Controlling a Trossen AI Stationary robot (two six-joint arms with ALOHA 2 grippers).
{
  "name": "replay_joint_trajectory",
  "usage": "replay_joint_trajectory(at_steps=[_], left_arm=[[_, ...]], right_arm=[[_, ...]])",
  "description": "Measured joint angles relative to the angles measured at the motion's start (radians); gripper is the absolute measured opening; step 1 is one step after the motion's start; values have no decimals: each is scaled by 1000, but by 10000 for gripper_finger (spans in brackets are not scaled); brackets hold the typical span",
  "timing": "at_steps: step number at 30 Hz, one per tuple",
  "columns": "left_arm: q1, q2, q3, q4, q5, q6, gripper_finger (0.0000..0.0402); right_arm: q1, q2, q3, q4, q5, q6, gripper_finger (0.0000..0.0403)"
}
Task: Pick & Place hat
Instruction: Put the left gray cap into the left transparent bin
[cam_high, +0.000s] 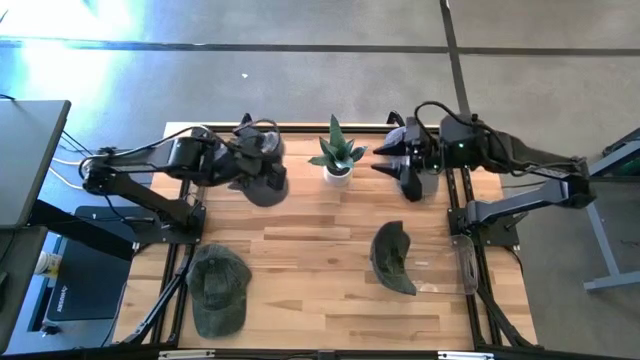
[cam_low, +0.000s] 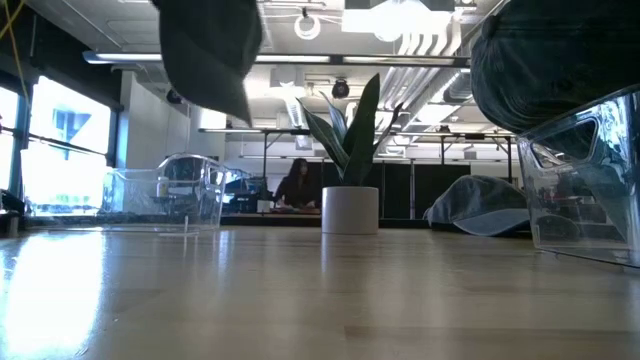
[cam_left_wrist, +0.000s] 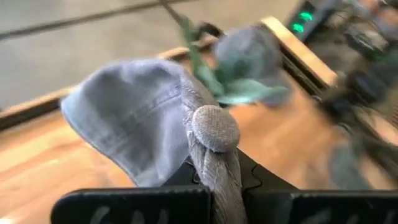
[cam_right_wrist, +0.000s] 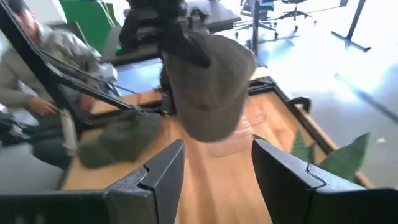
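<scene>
Wooden table (cam_high: 320, 250) holds a plant (cam_high: 337, 155) at 12 o'clock, where the left gripper (cam_high: 262, 172) clamps 1 gray hat (cam_left_wrist: 134, 115) while the right gripper (cam_high: 400, 165) hangs spread apart.

We find no text that can be read in any view — no labels, brands, numbers or signs. The dark panel (cam_high: 75, 290) beside the table's left edge carries a small pale marking in the high view — too small for us to make out.
</scene>
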Motion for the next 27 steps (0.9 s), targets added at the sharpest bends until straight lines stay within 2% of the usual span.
replay_joint_trajectory(at_steps=[5, 12, 15, 19, 27], left_arm=[[59, -1, 2, -170, -49, -126, 0], [137, 43, 1, -370, -111, -132, 0], [165, 75, 1, -406, -145, -128, 0], [177, 132, -17, -395, -223, -86, 0], [224, 270, -105, -308, -251, -38, 0]], right_arm=[[-42, 11, -1, -19, 0, -84, 184], [-76, 6, -1, -77, -5, -159, 184], [-83, -3, -1, -112, -16, -189, 184], [-88, -5, -1, -127, -29, -204, 184], [-89, -12, -1, -125, -30, -186, 184]])
